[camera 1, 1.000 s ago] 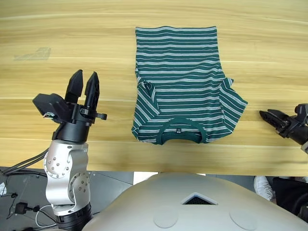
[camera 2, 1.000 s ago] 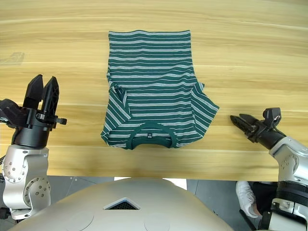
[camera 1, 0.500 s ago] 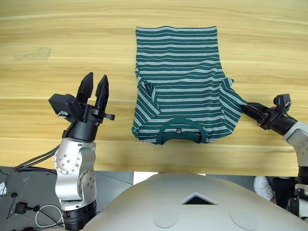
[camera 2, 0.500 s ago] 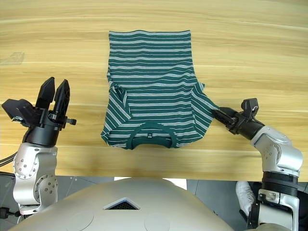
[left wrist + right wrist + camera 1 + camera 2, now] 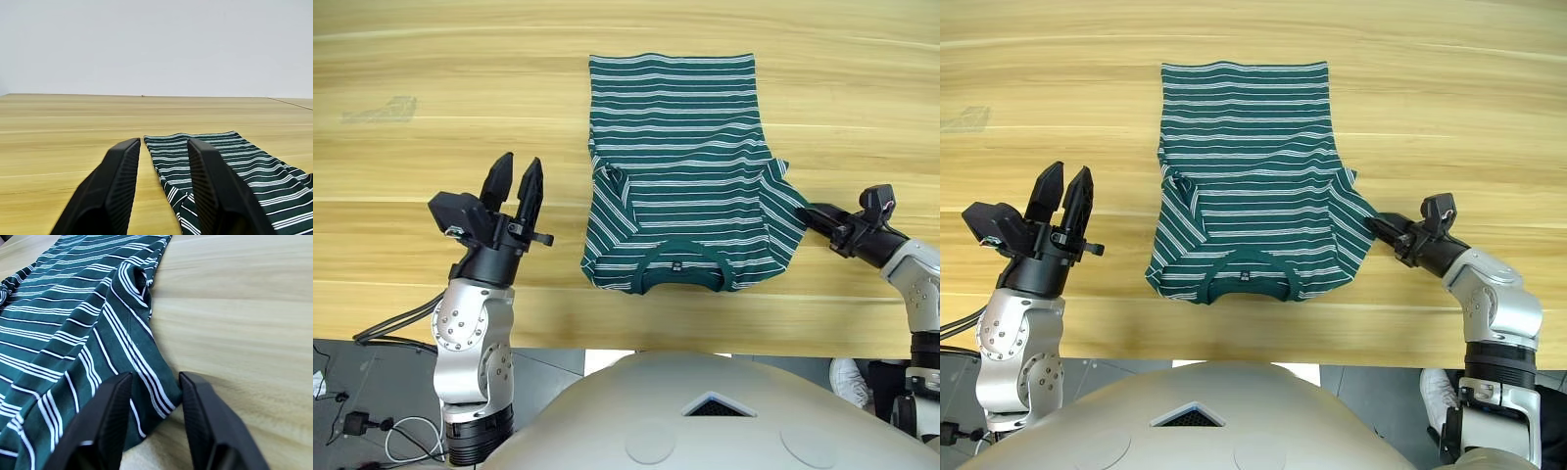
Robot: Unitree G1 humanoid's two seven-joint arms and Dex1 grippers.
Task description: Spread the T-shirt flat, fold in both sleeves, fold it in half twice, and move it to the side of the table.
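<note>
- Well in from the table's front edge, the left gripper (image 5: 519,163) hovers near the T-shirt's (image 5: 680,147) left side. Its fingers are parted and nothing is between them.
- Across on the other side, the right gripper (image 5: 154,382) sits low over the wood. Its fingers are apart on either side of the right sleeve's (image 5: 790,208) outer tip, and the cloth lies between them, not pinched.
- Mid-table, the T-shirt lies flat with its collar (image 5: 683,262) toward the robot and its hem away. The left sleeve (image 5: 612,201) looks already turned in over the body, while the right sleeve juts out past the side.
- Folding in the right sleeve seems to be the step in hand. The next move calls for closing on that tip, lifting slightly and carrying it inward across the chest without dragging the body.
- Underneath, the table (image 5: 431,59) is smooth pale wood planking, with a faint pale patch (image 5: 380,110) far to the left.
- Farthest off, a plain light wall (image 5: 156,44) stands beyond the table's far edge.
</note>
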